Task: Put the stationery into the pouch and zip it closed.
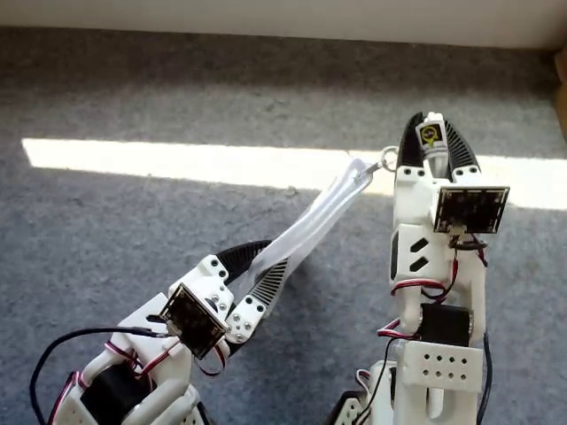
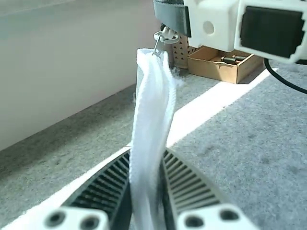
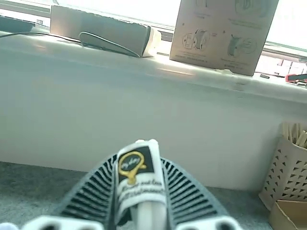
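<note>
Two grippers, one pouch, one tube – both of your grippers are holding something above the grey carpet [image 1: 133,239].

Your left gripper [image 1: 276,255] [image 2: 147,153] is clamped on one end of the single translucent pouch [image 1: 310,226] [image 2: 151,120], which slants up off the carpet – its one metal zip ring [image 1: 388,160] [image 2: 165,36] sits just beside your right gripper [image 1: 432,124] [image 3: 137,158]. That gripper is closed around one white tube [image 1: 431,140] [image 3: 138,177] with a black-and-yellow label, outside the pouch.
</note>
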Robot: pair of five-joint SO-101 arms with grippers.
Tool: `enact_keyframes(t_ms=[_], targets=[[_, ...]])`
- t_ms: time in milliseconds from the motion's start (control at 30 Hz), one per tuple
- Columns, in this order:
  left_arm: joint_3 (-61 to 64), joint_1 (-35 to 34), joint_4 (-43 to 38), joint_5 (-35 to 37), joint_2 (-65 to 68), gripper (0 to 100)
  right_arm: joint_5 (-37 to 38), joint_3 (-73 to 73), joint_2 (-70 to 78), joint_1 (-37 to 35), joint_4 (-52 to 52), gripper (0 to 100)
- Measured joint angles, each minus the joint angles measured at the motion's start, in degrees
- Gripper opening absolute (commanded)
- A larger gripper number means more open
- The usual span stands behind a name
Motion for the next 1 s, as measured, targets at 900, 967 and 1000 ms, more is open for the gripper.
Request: enact_keyframes(t_ms=[900,967,1000], targets=[[-0.18,-3.34,0.00,1.14,0.09,0,0.00,0.09,0.44,7.65,-0.18,13.3],[-0.18,-3.34,0.00,1.14,0.09,0,0.18,-0.09,0.70,8.00,-0.26,22.8],[-0.18,-3.60,0.44,1.23,-0.18,0,0.09,-0.09,0.88,8.44,0.18,26.9]])
